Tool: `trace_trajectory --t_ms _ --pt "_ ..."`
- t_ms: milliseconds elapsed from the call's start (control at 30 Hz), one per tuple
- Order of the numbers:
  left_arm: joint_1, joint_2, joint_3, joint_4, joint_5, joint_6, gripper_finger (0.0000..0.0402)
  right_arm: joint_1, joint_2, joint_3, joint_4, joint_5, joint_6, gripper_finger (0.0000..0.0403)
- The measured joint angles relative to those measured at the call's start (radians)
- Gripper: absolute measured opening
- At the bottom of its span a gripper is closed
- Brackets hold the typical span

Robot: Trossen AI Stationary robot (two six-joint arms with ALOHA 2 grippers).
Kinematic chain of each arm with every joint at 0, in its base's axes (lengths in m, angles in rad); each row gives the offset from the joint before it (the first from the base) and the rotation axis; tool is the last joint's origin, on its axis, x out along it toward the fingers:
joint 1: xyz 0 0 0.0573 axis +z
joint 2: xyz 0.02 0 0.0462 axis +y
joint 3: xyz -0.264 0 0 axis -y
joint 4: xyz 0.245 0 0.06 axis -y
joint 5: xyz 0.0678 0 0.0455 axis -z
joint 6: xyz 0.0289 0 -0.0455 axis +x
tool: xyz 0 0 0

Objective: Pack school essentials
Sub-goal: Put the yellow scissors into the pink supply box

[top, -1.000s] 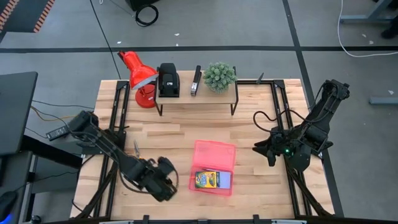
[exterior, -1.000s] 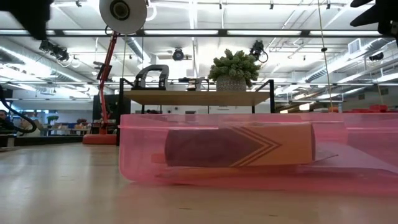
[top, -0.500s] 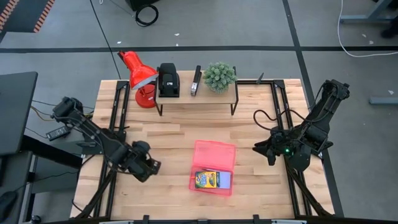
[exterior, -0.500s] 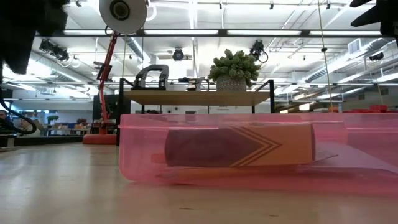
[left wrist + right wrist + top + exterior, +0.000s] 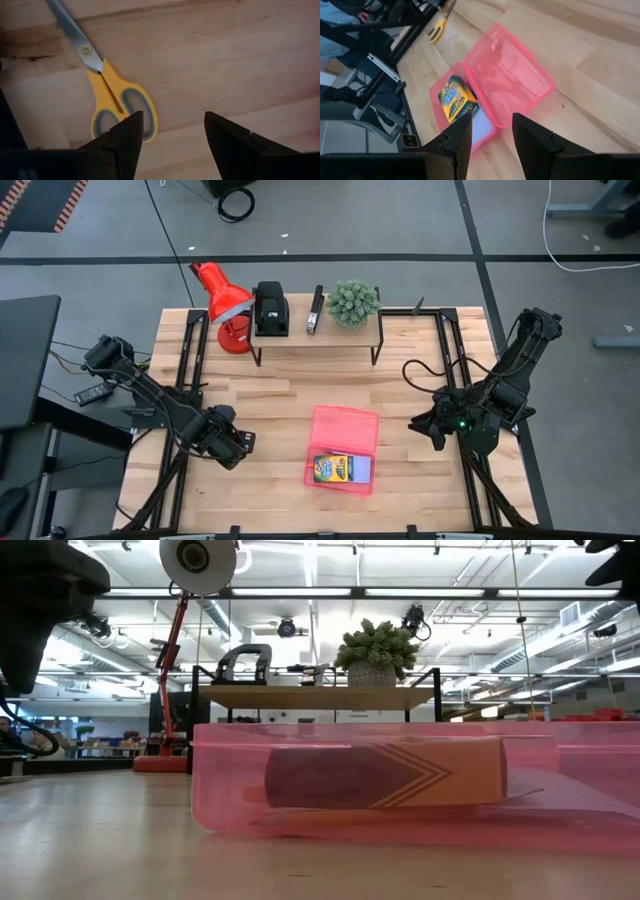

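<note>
- Since a second ago the left gripper [image 5: 232,448] has pulled back from beside the pink pencil case [image 5: 344,448] toward the table's left side; its jaws, then narrower, now stand apart and hold nothing.
- The yellow-handled scissors [image 5: 102,84] lie flat on the wood just ahead of the left fingertips, handles nearest, blades pointing away.
- Risk: the handles lie flush with the board and off to one side of the jaws. A descent without re-centring could push the scissors along or pinch one loop, letting them swing.
- Risk: the black frame rail [image 5: 188,402] runs close beside the scissors and could catch a finger.
- The right gripper [image 5: 432,427] waits well to the case's far side, jaws parted, empty.
- The case lies open, with the crayon box [image 5: 336,469] and a pale notepad [image 5: 361,470] already inside, well apart from the left gripper.
- Potted plant [image 5: 353,302] and black devices sit on the rear shelf [image 5: 316,333], the red lamp beside it, clear of the route.
</note>
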Motion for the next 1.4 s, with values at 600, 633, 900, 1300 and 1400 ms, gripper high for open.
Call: trace_trajectory --t_ms 600,633,900,1300,1400 --pt "0.000 0.000 0.000 0.039 -0.072 0.076 0.0204 0.000 0.000 0.000 0.000 -0.013 0.017 0.0147" --pt "0.000 0.000 0.000 0.039 -0.071 0.068 0.0204 0.000 0.000 0.000 0.000 -0.013 0.018 0.0147" --pt "0.000 0.001 0.000 -0.041 -0.027 -0.008 0.0203 0.000 0.000 0.000 0.000 -0.013 0.018 0.0147" --pt "0.000 0.002 0.001 -0.094 0.108 -0.003 0.0185 0.000 0.000 0.000 -0.011 0.015 -0.001 0.0147" --pt "-0.001 0.002 0.001 -0.088 0.137 0.015 0.0183 0.000 0.000 0.000 -0.016 0.032 -0.004 0.0147"
